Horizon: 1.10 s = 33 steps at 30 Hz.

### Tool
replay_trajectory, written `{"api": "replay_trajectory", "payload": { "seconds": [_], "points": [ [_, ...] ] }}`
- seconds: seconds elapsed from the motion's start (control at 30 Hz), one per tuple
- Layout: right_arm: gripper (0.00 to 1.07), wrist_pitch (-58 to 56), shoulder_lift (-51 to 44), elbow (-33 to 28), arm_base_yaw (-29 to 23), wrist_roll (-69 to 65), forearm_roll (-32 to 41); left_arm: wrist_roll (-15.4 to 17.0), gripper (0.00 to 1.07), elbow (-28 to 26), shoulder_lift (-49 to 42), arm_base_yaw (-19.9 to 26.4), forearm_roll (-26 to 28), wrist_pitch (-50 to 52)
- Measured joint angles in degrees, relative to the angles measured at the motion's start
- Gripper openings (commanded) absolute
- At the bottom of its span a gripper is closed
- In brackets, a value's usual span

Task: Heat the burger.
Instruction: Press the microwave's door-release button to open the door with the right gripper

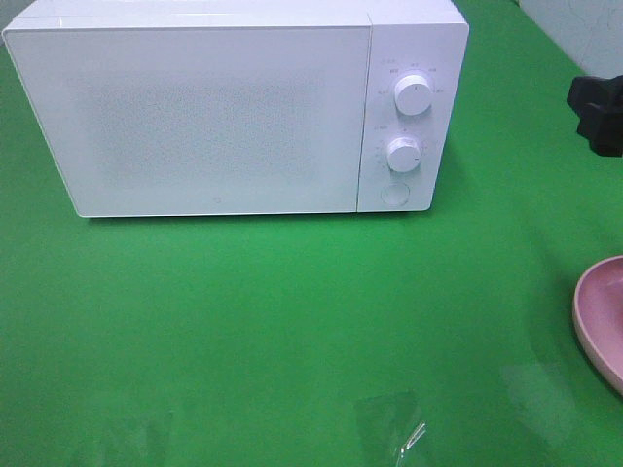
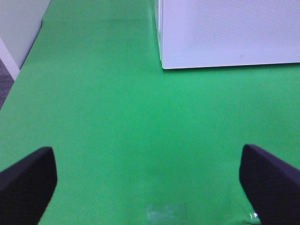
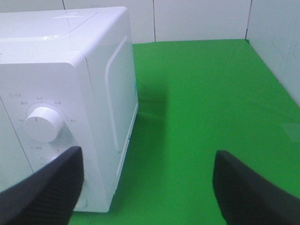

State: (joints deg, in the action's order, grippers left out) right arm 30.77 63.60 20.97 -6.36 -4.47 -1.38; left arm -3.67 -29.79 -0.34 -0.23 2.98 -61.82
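The burger is out of view in every frame. A white microwave stands at the back of the green table with its door shut; two knobs and a round button are on its right panel. It also shows in the left wrist view and in the right wrist view. My left gripper is open and empty over bare green cloth in front of the microwave's left corner. My right gripper is open and empty, to the right of the microwave's knob side; part of that arm shows at the right edge.
A pink round plate lies partly cut off at the right edge, with nothing seen on its visible part. A patch of clear tape is stuck on the cloth near the front edge. White walls stand behind and beside the table.
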Motion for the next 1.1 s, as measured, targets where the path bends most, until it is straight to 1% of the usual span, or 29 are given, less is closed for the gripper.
{"api": "replay_trajectory", "payload": {
  "seconds": [0.03, 0.13, 0.17, 0.2, 0.27, 0.3, 0.33, 0.37, 0.4, 0.43, 0.5, 0.57, 0.63, 0.67, 0.7, 0.73, 0.77, 0.8, 0.83, 0.87, 0.9, 0.93, 0.97, 1.0, 1.03, 1.07, 1.1],
  "points": [
    [0.73, 4.53, 2.35, -0.74, 0.00, 0.29, 0.23, 0.00, 0.98, 0.00, 0.00, 0.00, 0.00, 0.00],
    [0.73, 7.91, 4.70, -1.09, 0.00, 1.60, 0.92, 0.00, 0.98, 0.00, 0.00, 0.00, 0.00, 0.00],
    [0.73, 10.31, 6.47, -1.09, -0.92, 3.61, 3.44, 0.00, 0.98, 0.00, 0.00, 0.00, 0.00, 0.00],
    [0.73, 10.31, 6.47, -1.09, -0.92, 3.61, 3.44, 0.00, 0.98, 0.00, 0.00, 0.00, 0.00, 0.00],
    [0.73, 13.01, 9.11, -1.09, -4.07, 10.14, 9.45, 0.00, 0.98, 0.00, 0.00, 0.00, 0.00, 0.00],
    [0.73, 13.01, 9.11, -1.09, -4.07, 10.14, 9.45, 0.00, 0.98, 0.00, 0.00, 0.00, 0.00, 0.00],
    [0.73, 14.50, 10.83, -1.09, -7.10, 15.18, 13.81, 0.00, 0.98, 0.00, 0.00, 0.00, 0.00, 0.00],
    [0.73, 14.50, 10.83, -1.09, -7.10, 15.18, 13.81, 0.00, 0.98, 0.00, 0.00, 0.00, 0.00, 0.00],
    [0.73, 16.50, 12.38, -1.09, -10.03, 19.88, 18.68, 0.00, 0.98, 0.00, 0.00, 0.00, 0.00, 0.00],
    [0.73, 16.50, 12.38, -1.09, -10.03, 19.88, 18.68, 0.00, 0.98, 0.00, 0.00, 0.00, 0.00, 0.00],
    [0.73, 20.63, 15.30, -1.09, -15.53, 26.41, 26.47, 0.00, 0.98, 0.00, 0.00, 0.00, 0.00, 0.00],
    [0.73, 20.63, 15.30, -1.09, -15.53, 26.41, 26.47, 0.00, 0.98, 0.00, 0.00, 0.00, 0.00, 0.00],
    [0.73, 24.52, 17.25, -1.09, -20.63, 27.79, 32.37, 0.00, 0.98, 0.00, 0.00, 0.00, 0.00, 0.00],
    [0.73, 24.52, 17.25, -1.09, -20.63, 27.79, 32.37, 0.00, 0.98, 0.00, 0.00, 0.00, 0.00, 0.00],
    [0.73, 26.41, 18.22, -1.09, -23.43, 28.13, 34.78, 0.00, 0.98, 0.00, 0.00, 0.00, 0.00, 0.00],
    [0.73, 26.41, 18.22, -1.09, -23.43, 28.13, 34.78, 0.00, 0.98, 0.00, 0.00, 0.00, 0.00, 0.00],
    [0.73, 27.96, 19.25, -1.03, -25.78, 28.19, 35.92, 0.00, 0.98, 0.00, 0.00, 0.00, 0.00, 0.00],
    [0.73, 27.96, 19.25, -1.03, -25.78, 28.19, 35.92, 0.00, 0.98, 0.00, 0.00, 0.00, 0.00, 0.00],
    [0.73, 29.28, 20.34, -1.03, -27.85, 28.19, 36.33, 0.00, 0.98, 0.00, 0.00, 0.00, 0.00, 0.00],
    [0.73, 29.28, 20.34, -1.03, -27.85, 28.19, 36.33, 0.00, 0.98, 0.00, 0.00, 0.00, 0.00, 0.00],
    [0.73, 30.54, 21.54, -1.03, -29.97, 28.19, 36.55, 0.00, 0.98, 0.00, 0.00, 0.00, 0.00, 0.00],
    [0.73, 30.54, 21.54, -1.03, -29.97, 28.19, 36.55, 0.00, 0.98, 0.00, 0.00, 0.00, 0.00, 0.00],
    [0.73, 32.20, 22.80, -0.97, -31.86, 28.19, 37.30, 0.00, 0.98, 0.00, 0.00, 0.00, 0.00, 0.00],
    [0.73, 32.20, 22.80, -0.97, -31.86, 28.19, 37.30, 0.00, 0.98, 0.00, 0.00, 0.00, 0.00, 0.00],
    [0.73, 33.52, 24.06, -0.97, -33.52, 28.13, 38.79, 0.00, 0.98, 0.00, 0.00, 0.00, 0.00, 0.00],
    [0.73, 33.52, 24.06, -0.97, -33.52, 28.13, 38.79, 0.00, 0.98, 0.00, 0.00, 0.00, 0.00, 0.00],
    [0.73, 34.43, 25.44, -0.97, -35.07, 28.13, 40.57, 0.00, 0.98, 0.00, 0.00, 0.00, 0.00, 0.00]
  ]
}}
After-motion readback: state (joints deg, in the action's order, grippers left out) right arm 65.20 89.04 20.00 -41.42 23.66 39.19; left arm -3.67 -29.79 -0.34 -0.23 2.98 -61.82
